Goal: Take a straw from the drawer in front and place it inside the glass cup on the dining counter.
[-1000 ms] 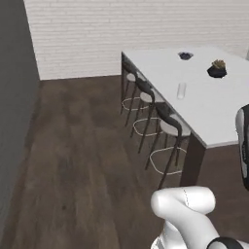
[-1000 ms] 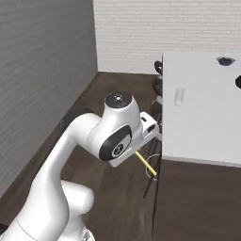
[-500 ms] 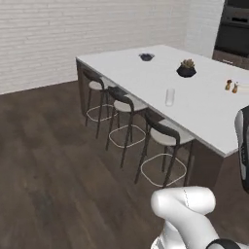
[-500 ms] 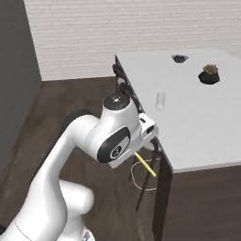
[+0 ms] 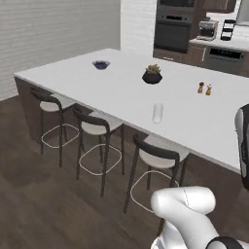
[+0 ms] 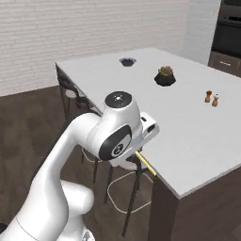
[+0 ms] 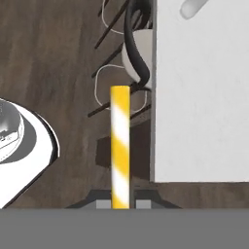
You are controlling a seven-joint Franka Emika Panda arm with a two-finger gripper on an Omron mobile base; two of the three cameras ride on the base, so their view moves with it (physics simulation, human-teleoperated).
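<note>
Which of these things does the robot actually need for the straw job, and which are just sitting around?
Needed:
- straw, held in the shut fingers
- glass cup, standing on the dining counter

Just sitting around:
- dark bowl
- potted plant
- two brown shakers
- stools beside the counter
- oven at the back

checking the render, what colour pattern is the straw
Yellow with white diagonal stripes; the straw shows best in the hand view.
</note>
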